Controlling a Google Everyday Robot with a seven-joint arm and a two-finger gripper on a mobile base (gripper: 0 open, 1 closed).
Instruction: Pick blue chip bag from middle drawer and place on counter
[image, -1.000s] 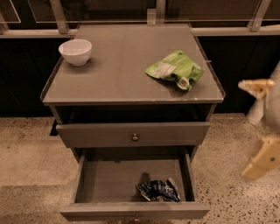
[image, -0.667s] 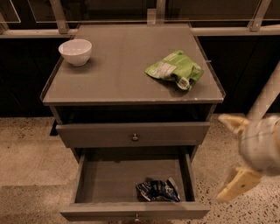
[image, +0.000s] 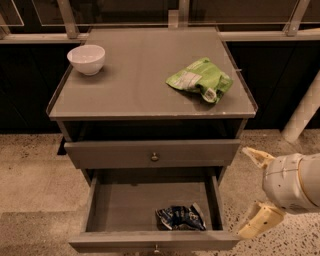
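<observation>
Judged at the approach step, with nothing lifted yet. Noted gripper (image: 243, 191) at 4 o'clock of the view, outside the open middle drawer (image: 125, 210), spread wide and empty. Located blue chip bag (image: 181, 218) at the drawer's front right, about 8 o'clock from the gripper. Next move probably calls for reaching over the right wall, closing on the foil, then lifting to the counter (image: 135, 75) at 12 o'clock.

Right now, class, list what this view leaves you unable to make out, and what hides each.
Camera view:
- Blue bag in the open middle drawer: its print is too small to read.
- Front of the middle drawer: cut off by the bottom edge.
- Top drawer: inside hidden by its closed front.
- Hand, open, right of the middle drawer: its arm runs off the right edge.
</observation>
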